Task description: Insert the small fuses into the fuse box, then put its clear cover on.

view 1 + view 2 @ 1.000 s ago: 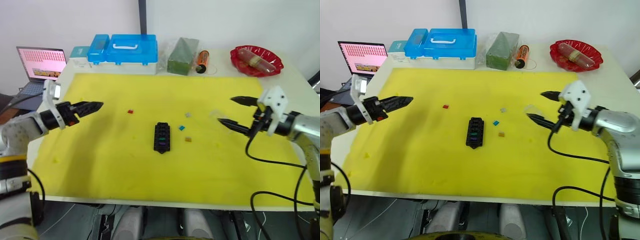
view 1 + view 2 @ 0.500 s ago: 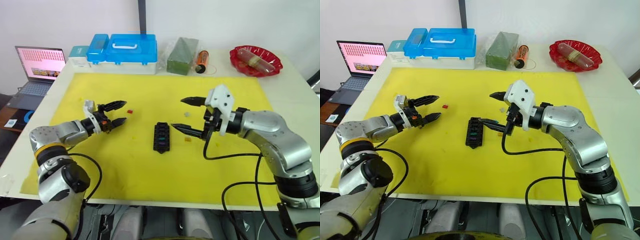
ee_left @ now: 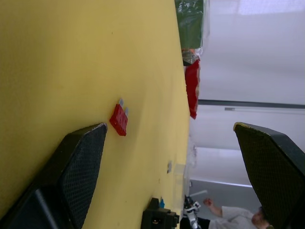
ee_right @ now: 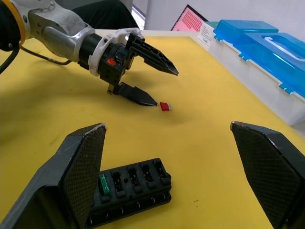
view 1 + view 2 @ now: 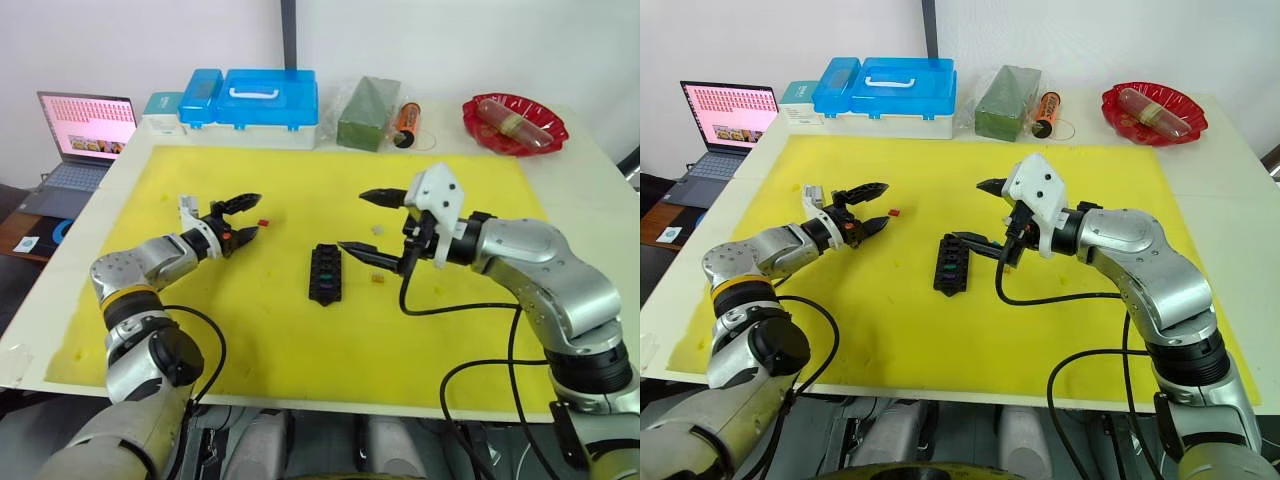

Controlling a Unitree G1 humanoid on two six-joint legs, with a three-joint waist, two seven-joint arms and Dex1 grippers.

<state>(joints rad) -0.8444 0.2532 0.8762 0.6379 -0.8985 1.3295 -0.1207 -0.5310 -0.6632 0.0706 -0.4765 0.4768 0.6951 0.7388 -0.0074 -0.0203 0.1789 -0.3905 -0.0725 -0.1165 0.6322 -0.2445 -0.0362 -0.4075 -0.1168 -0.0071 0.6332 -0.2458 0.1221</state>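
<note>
The black fuse box (image 5: 324,273) lies mid-mat with green and purple fuses seated in its slots. A red fuse (image 5: 263,221) lies left of it, just off the tips of my open left gripper (image 5: 250,215). My right gripper (image 5: 352,220) hovers open over the box's right side, nothing between its fingers. A grey fuse (image 5: 377,229) and a tan fuse (image 5: 378,279) lie right of the box. The right wrist view looks down on the fuse box (image 4: 133,183) and the red fuse (image 4: 165,106). The clear cover (image 3: 179,175) shows faintly beyond the grey fuse.
Everything sits on a yellow mat (image 5: 300,340). Along the table's back edge stand a blue-lidded storage case (image 5: 250,97), a green package (image 5: 367,100), an orange cylinder (image 5: 405,122) and a red bowl (image 5: 514,122). A laptop (image 5: 87,128) sits off the left side.
Both arms swung in from the mat's edges toward the middle. The left gripper closed in on the red fuse; the right stopped over the fuse box. Both stayed open.
</note>
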